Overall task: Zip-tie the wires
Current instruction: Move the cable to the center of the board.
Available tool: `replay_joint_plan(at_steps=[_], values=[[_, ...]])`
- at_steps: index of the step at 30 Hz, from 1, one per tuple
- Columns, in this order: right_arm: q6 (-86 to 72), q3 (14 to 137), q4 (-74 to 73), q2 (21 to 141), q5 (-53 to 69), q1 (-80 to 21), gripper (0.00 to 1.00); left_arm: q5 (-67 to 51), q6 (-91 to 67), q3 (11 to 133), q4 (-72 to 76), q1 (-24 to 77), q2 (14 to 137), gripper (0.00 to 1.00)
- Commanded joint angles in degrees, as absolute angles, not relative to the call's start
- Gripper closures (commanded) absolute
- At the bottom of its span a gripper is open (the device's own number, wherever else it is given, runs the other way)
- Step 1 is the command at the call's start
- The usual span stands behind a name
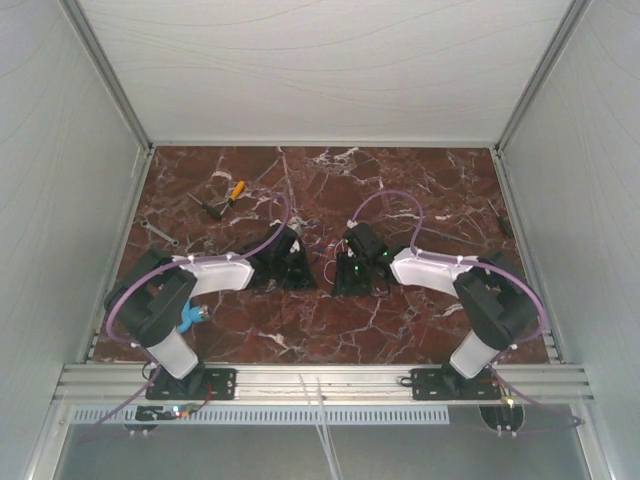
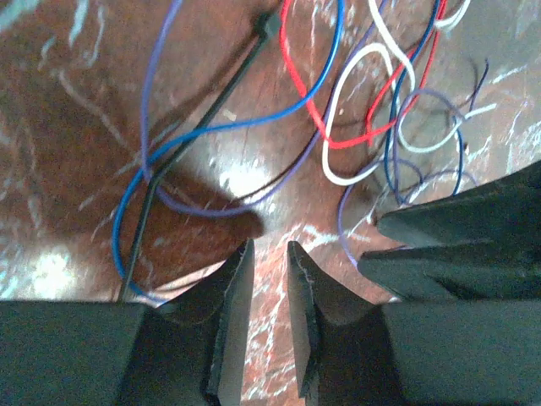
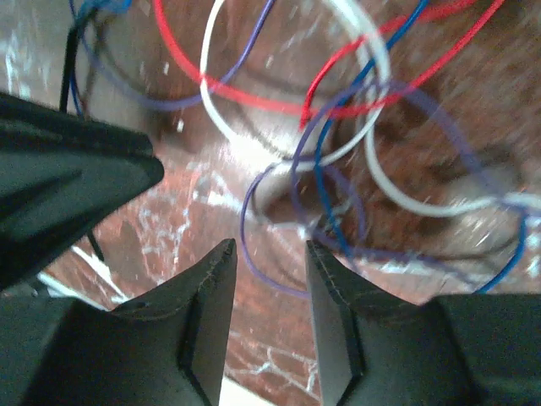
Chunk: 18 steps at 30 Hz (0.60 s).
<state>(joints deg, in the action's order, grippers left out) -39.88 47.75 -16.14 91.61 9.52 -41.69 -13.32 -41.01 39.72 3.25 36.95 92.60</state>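
My left gripper (image 2: pixel 269 254) and right gripper (image 3: pixel 270 249) stand slightly parted and empty, near the tangled thin red, blue, white and purple wires (image 2: pixel 380 110). A slim black plastic zip tie (image 2: pixel 205 110) crosses the blue strand.

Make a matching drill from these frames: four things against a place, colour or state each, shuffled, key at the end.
Things
1. wires
2. zip tie
3. orange-handled tool
4. left hand

Descriptions
A. open, gripping nothing
B. at the back left of the table, well away from the wires
C. black, a straight strip crossing a blue strand
D. loose loops in red, blue, white and purple

Pairs: 1-D, 2-C, 3-B, 4-A
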Motion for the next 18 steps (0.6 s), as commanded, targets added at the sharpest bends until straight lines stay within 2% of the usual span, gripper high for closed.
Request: replay_joint_plan(at_steps=[1, 7, 18], values=[[-38.0, 51.7, -12.6, 95.5, 11.2, -37.4, 0.65, -10.5, -42.3, 45.9, 6.7, 37.2, 96.2, 0.77], [-35.1, 57.7, -12.4, 102.0, 14.8, -30.5, 0.65, -9.1, -41.0, 49.3, 9.0, 33.7, 102.4, 0.77], [-32.5, 80.6, -16.7, 120.0, 18.8, -20.6, 0.65, -13.2, -36.7, 69.2, 4.6, 25.7, 117.6, 0.75]])
